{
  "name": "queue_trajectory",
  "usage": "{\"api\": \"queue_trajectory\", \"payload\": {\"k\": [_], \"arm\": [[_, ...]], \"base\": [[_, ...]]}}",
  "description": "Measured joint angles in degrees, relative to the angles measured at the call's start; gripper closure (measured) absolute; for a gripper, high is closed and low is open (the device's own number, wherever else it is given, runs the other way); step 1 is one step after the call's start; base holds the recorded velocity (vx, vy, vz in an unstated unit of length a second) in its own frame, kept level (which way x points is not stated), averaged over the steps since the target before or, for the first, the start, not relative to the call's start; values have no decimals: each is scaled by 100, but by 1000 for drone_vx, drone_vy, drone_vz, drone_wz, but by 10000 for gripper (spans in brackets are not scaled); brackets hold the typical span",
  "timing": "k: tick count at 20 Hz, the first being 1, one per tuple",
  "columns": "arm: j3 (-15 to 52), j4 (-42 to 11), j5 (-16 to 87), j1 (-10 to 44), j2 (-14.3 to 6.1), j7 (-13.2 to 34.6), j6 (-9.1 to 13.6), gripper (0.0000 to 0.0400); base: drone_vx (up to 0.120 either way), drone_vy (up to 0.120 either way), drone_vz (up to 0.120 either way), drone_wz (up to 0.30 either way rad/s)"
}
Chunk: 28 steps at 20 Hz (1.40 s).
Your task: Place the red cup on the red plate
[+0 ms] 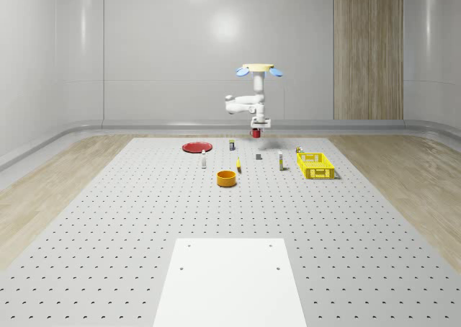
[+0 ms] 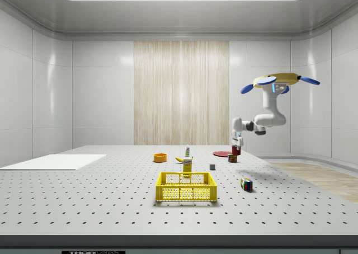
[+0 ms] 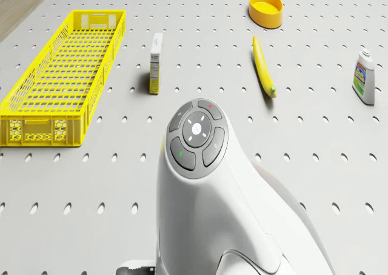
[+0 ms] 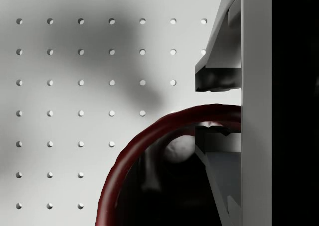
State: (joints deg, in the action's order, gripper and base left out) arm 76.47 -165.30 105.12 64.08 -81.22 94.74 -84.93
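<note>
The red cup (image 1: 256,133) hangs in the air over the far part of the perforated table, with my gripper (image 1: 258,127) shut on it. In the wrist view the cup's dark red rim (image 4: 144,141) passes between the fingers: one finger (image 4: 219,79) sits outside the wall and the other inside. The red plate (image 1: 196,147) lies flat on the table, toward the whole-scene view's left of the cup and apart from it. In the side view the cup (image 2: 236,150) hangs just above and beside the plate (image 2: 222,153). The drone (image 1: 258,70) hovers above the cup.
Nearer than the cup stand a small bottle (image 1: 204,160), a banana (image 1: 238,166), an orange bowl (image 1: 227,178), a grey cube (image 1: 258,155), a carton (image 1: 281,161) and a yellow crate (image 1: 315,165). A small box (image 1: 231,145) stands between plate and cup. A white sheet (image 1: 229,280) lies at the front.
</note>
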Motion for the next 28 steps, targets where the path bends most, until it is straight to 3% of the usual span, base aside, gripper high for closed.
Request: {"api": "queue_trajectory", "payload": {"k": [5, 28], "arm": [[14, 3, -29, 17, -65, 14, -61, 301], [61, 16, -138, 81, -320, 66, -299, 301]], "base": [[0, -120, 104, 0], [0, -120, 0, 0]]}}
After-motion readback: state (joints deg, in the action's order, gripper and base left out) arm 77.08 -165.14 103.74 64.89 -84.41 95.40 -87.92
